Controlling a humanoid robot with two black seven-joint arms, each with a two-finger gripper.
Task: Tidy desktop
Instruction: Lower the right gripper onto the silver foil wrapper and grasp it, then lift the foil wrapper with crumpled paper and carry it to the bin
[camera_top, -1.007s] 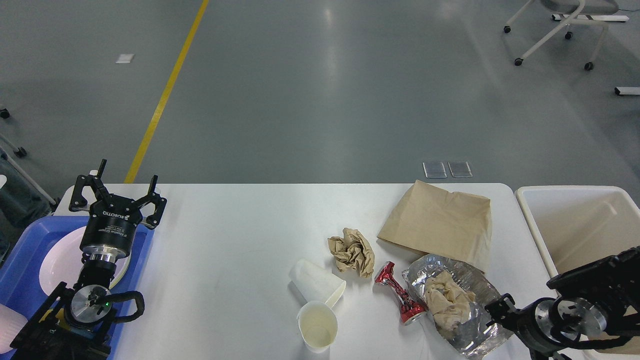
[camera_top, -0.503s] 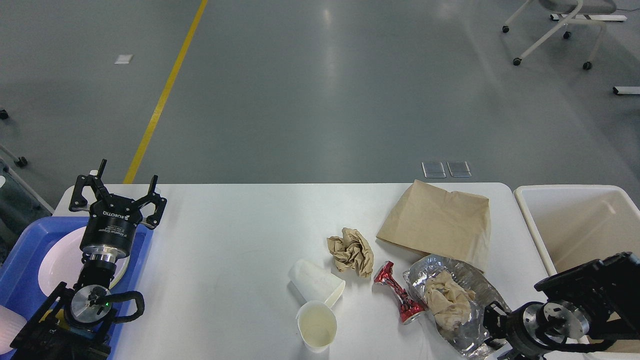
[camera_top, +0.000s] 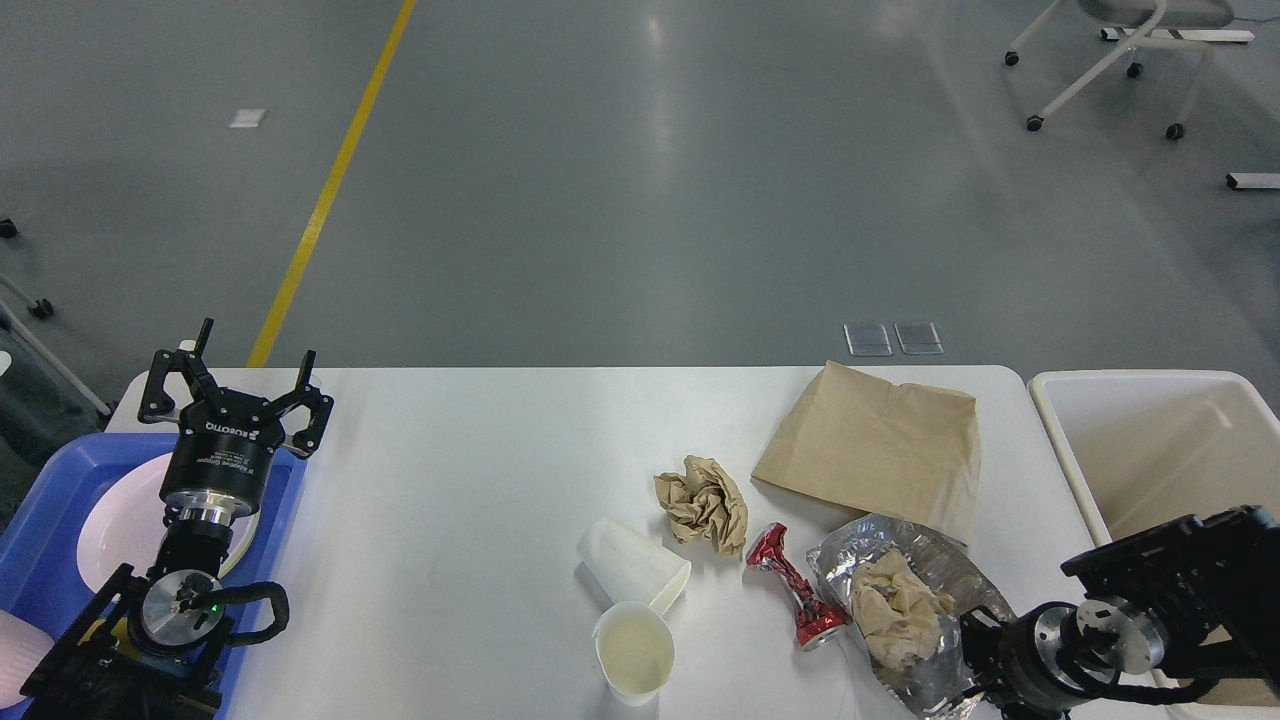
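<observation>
The white desktop (camera_top: 470, 470) carries litter on its right half: a flat brown paper bag (camera_top: 872, 445), a crumpled brown paper ball (camera_top: 705, 503), a crushed red can (camera_top: 795, 595) and a silver foil bag (camera_top: 925, 555) with crumpled paper (camera_top: 895, 605) on it. One white paper cup (camera_top: 630, 563) lies on its side; another cup (camera_top: 635, 655) stands upright at the front edge. My left gripper (camera_top: 257, 345) is open above the far left corner, holding nothing. My right gripper (camera_top: 975, 650) presses against the foil bag's lower right edge; its fingers are dark and indistinct.
A blue tray (camera_top: 60, 470) with a white plate (camera_top: 120, 515) sits under my left arm at the left edge. A cream bin (camera_top: 1160, 450) stands just beyond the desktop's right end. Grey floor, a yellow line and an office chair (camera_top: 1110, 50) lie beyond.
My right arm has moved left and lower, bringing its gripper into the foil bag's lower right edge, and the foil has crumpled inward there. The left arm has not moved.
</observation>
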